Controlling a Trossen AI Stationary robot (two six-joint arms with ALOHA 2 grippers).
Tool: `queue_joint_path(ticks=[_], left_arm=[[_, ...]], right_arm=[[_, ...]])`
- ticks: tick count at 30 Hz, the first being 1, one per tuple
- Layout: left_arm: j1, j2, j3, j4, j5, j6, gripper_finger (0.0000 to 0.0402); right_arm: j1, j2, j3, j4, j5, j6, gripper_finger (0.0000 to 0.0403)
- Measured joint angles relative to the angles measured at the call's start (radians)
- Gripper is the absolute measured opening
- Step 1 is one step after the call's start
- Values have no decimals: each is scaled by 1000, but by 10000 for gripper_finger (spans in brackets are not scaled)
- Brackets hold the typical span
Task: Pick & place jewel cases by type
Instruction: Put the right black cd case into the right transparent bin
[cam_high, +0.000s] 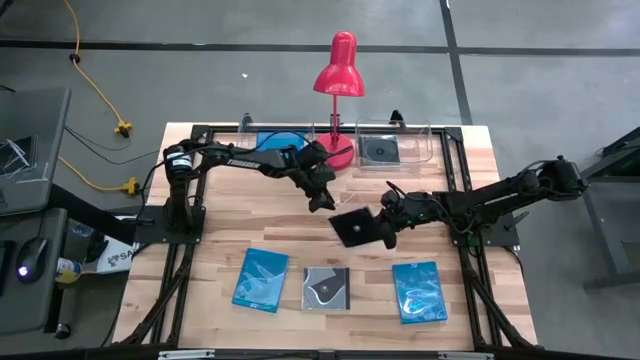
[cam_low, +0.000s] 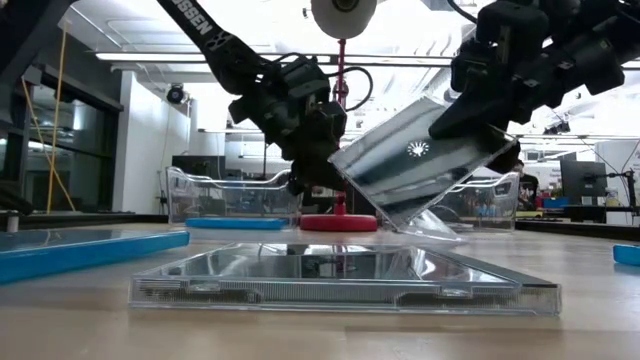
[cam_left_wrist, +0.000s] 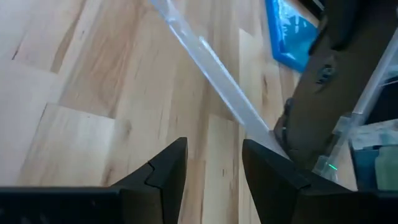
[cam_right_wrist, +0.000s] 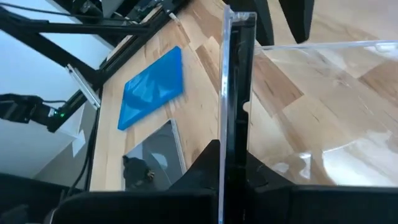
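Overhead, we see the right gripper (cam_high: 386, 228) clamped on one edge of a black case (cam_high: 355, 227), held tilted above the middle of the table (cam_high: 220, 215). Our left gripper (cam_high: 322, 196) hangs just beside the case's raised edge, fingers slightly parted and empty. Three cases lie in a front row: blue (cam_high: 261, 279), grey with a white swirl (cam_high: 327, 288), blue (cam_high: 419, 292). At the back, trays hold a blue case (cam_high: 280, 141) and a dark one (cam_high: 380, 151), the blue one partly hidden by the left arm.
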Motion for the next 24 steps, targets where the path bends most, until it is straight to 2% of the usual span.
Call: queue_joint_path(ticks=[9, 24], left_arm=[[-21, -1, 1, -73, -209, -16, 154], [-27, 3, 1, -74, -202, -38, 154]], right_arm=[[1, 0, 0, 24, -45, -64, 0], [1, 0, 0, -3, -47, -95, 0]])
